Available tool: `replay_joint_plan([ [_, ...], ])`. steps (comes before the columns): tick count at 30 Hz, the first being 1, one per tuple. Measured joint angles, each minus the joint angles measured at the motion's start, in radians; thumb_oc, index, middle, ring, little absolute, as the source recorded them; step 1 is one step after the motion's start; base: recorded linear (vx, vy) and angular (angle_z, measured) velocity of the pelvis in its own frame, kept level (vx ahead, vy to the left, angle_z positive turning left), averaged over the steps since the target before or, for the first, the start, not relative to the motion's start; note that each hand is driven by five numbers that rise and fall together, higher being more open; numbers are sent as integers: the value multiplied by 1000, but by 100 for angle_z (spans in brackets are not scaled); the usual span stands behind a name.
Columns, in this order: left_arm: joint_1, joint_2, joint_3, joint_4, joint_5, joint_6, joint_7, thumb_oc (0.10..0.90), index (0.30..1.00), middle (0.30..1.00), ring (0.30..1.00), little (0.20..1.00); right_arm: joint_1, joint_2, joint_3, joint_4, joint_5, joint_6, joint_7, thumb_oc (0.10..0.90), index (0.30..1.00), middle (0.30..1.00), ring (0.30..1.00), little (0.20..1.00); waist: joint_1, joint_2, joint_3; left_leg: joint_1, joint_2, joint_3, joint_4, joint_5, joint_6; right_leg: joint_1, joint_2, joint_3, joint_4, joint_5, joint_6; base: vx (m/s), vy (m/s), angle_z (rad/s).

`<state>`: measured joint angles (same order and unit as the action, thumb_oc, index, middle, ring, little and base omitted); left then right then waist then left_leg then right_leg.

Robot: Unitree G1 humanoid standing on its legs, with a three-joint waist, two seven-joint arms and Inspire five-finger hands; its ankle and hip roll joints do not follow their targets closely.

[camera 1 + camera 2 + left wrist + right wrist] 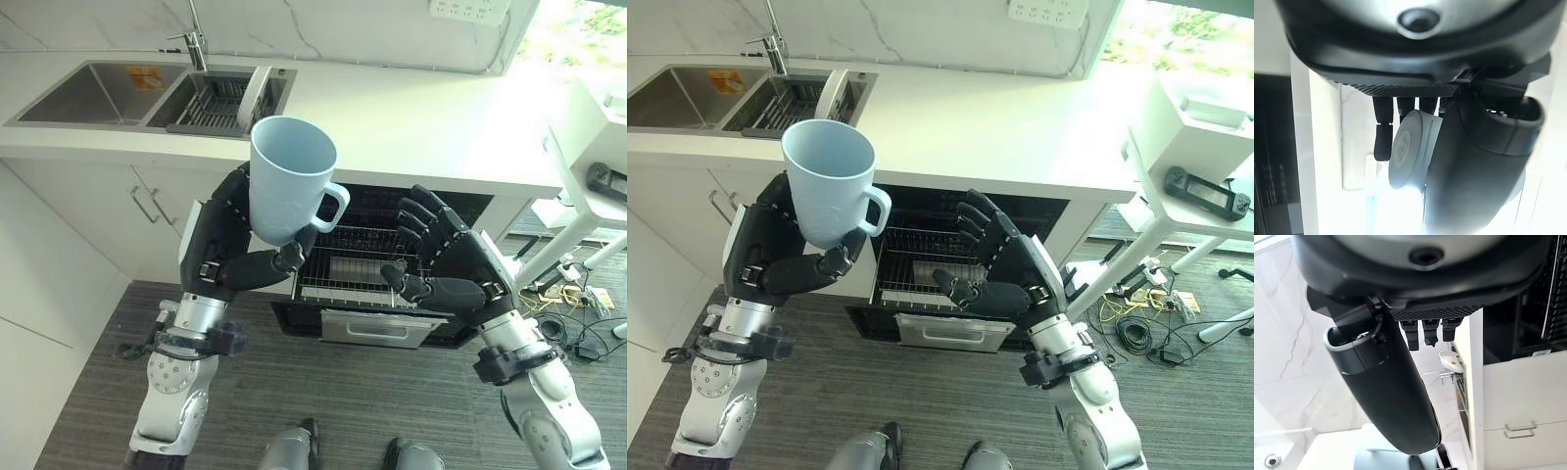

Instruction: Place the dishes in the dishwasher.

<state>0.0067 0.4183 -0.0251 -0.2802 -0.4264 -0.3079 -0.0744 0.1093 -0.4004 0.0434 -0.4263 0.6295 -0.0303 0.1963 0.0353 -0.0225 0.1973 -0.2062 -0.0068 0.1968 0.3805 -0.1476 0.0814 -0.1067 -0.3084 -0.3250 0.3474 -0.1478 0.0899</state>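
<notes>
White desk [421, 117] runs across the far side w/ a sink [93, 93] at far left; a dish rack [220, 103] sits in the basin next to it. Under the desk, centre, the dishwasher [392, 294] stands open, its wire rack [358, 259] pulled out toward the robot & apparently empty.

Left hand [230, 245] is up in front of the dishwasher's left edge, fingers & thumb curled round the lower body of a pale blue mug [292, 181]. Mug is upright, mouth up, handle pointing right, held well above the rack. Right hand [446, 259] hangs over the rack's right part, fingers spread apart, holding nothing.

Step, by my read: carry phase, mug grasped, not yet loaded. Next move prob calls for bringing the mug right & down over the rack, tipping it mouth-down if it goes inverted, then releasing between the wires. Right hand should stay clear of the path
</notes>
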Motion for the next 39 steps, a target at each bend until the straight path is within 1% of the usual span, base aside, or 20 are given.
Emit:
replay_joint_plan([
  [4, -4, 5, 1, 32, 27, -2, 0, 400, 300, 300, 300, 300, -2, 12, 31, 16, 1, -8, 3, 800, 900, 900, 900, 900, 1, 7, 5, 37, -1, 8, -21, -8, 44, 51, 78, 35, 108, 31, 20, 131, 8, -13],
  [6, -10, 15, -3, 53, 50, -2, -1, 400, 300, 300, 300, 300, -2, 12, 41, 54, 1, -30, 3, 800, 900, 900, 900, 900, 0, 1, 11, 35, -15, 13, -45, 8, 56, 49, 81, 43, -4, 19, 23, 73, -253, -8],
  [7, -17, 15, -3, 55, 51, -2, 0, 400, 300, 300, 300, 300, -3, 13, 42, 72, 1, -34, 2, 800, 900, 900, 900, 900, 3, -7, 21, 34, -33, 20, -63, 11, 12, 20, 65, 47, -21, 21, 21, 123, -319, 0],
  [8, -43, 34, 2, 71, 52, -19, 2, 400, 300, 300, 300, 300, -12, 36, 48, 84, 2, -38, 2, 800, 900, 900, 900, 900, 2, -64, 51, -22, -41, 19, 75, -66, -102, -45, -3, 112, 3, 34, 49, 205, -406, -19],
  [9, -76, 58, 13, 79, 59, -26, 8, 400, 300, 300, 300, 300, -34, 24, 46, 76, 2, -57, 5, 800, 900, 900, 900, 900, -2, -45, 65, -74, 58, -101, 254, -197, -35, -131, -59, 212, 57, 43, 154, 307, -558, -32],
  [10, -90, 49, 24, 91, 70, -18, 22, 400, 300, 300, 300, 300, -35, 48, 55, 84, 0, -47, 6, 800, 900, 900, 900, 900, 7, -58, 100, -87, 50, -112, 297, -203, -56, -184, -106, 249, 44, 49, 158, 256, -459, -27],
  [12, -55, 43, 9, 83, 90, -13, 30, 400, 300, 300, 300, 300, -20, 33, 62, 74, -1, -10, 16, 800, 900, 900, 900, 900, 4, -60, 108, -68, 77, -134, 214, -135, -46, -177, -94, 165, -32, 85, 152, 283, -563, 16],
  [14, -26, 33, 24, 68, 80, -13, 35, 400, 300, 300, 300, 300, -22, 36, 62, 78, 0, -8, 16, 800, 900, 900, 900, 900, 29, -89, 107, -17, 70, -152, 163, -130, -116, -102, -58, 104, -30, 110, 116, 395, -771, 19],
  [15, 36, 14, 42, 3, 62, -12, 49, 400, 300, 300, 300, 300, -20, 31, 57, 54, 0, 5, 13, 800, 900, 900, 900, 900, 41, -62, 122, 12, 125, -164, 125, -119, -138, -97, -9, 69, -9, 104, 81, 331, -578, 12],
  [17, 92, 11, 56, -51, 36, -12, 53, 400, 300, 300, 300, 300, -10, -2, 54, 11, 9, 18, 18, 800, 900, 900, 900, 900, 31, -52, 121, 90, 187, -188, -18, -45, -199, -67, 66, 41, 25, 76, 34, 260, -431, 27],
  [20, 82, 18, 42, -66, 38, -12, 75, 400, 300, 300, 300, 300, -37, -43, 13, 4, 32, 19, 21, 800, 900, 900, 900, 900, -1, -54, 116, 157, 232, -104, -157, 118, -95, -62, 102, -1, 93, -18, -47, 193, -332, 39],
  [21, 68, 20, 7, -61, 38, -12, 90, 400, 300, 300, 300, 300, -38, -70, -5, 12, 51, 20, 20, 800, 900, 900, 900, 900, -2, -61, 115, 147, 230, -93, -139, 178, -107, -60, 94, 4, 100, -35, -61, 18, -57, 9],
  [24, 52, 4, -45, -58, 40, -14, 82, 400, 300, 300, 300, 300, -51, -77, -36, 23, 51, 21, -22, 800, 900, 900, 900, 900, -6, -52, 111, 47, 194, -45, -65, 81, -171, -48, 115, 10, 90, -32, -82, 11, 33, -12],
  [27, 45, -5, -58, -33, 51, -45, 110, 400, 300, 300, 300, 300, -42, -74, -6, 36, 49, 21, -34, 800, 900, 900, 900, 900, -37, -10, 90, -2, 196, -25, -49, 102, -141, 1, 177, -44, 70, -38, -84, 36, 107, -30],
  [30, -30, -4, -71, 48, 88, -71, 139, 400, 300, 300, 300, 300, -32, -78, -3, 39, 51, 22, -35, 800, 900, 900, 900, 900, -64, 22, 58, -1, 193, -58, 10, 87, -156, 7, 170, -93, 36, -42, -109, 96, 114, -42],
  [31, -68, -5, -94, 87, 102, -71, 142, 400, 300, 300, 300, 300, -9, -77, -5, 39, 51, 23, -35, 800, 900, 900, 900, 900, -97, 27, 34, 16, 199, -37, 12, 77, -151, 7, 154, -110, 45, -45, -104, 133, 104, 32],
  [32, -78, -6, -101, 96, 135, -72, 142, 400, 300, 300, 300, 300, -4, -68, -4, 39, 51, 38, -30, 800, 900, 900, 900, 900, -112, 22, 23, 50, 191, -29, -24, 21, -179, 0, 130, -107, 75, -49, -80, 122, 97, 41],
  [35, -82, -2, -98, 158, 141, -76, 154, 400, 300, 300, 300, 300, 3, -8, 21, 41, 63, 65, -13, 800, 900, 900, 900, 900, -110, -34, -11, 55, 117, -34, -37, 19, -142, -13, 62, -74, 106, -39, -41, 62, 44, 31],
  [38, -67, 7, -94, 199, 168, -76, 183, 400, 300, 300, 300, 300, -16, 17, 48, 43, 82, 81, 13, 800, 900, 900, 900, 900, -75, -42, -16, 69, 99, -43, -37, 18, -107, -27, 39, -6, 109, -43, 7, 37, 8, 17],
  [39, -65, 22, -93, 215, 183, -76, 194, 400, 300, 300, 300, 300, -30, 17, 72, 45, 82, 81, 25, 800, 900, 900, 900, 900, -68, -46, -18, 69, 99, -44, -32, 17, -105, -23, 18, 16, 30, -23, 32, 40, -10, 3],
])
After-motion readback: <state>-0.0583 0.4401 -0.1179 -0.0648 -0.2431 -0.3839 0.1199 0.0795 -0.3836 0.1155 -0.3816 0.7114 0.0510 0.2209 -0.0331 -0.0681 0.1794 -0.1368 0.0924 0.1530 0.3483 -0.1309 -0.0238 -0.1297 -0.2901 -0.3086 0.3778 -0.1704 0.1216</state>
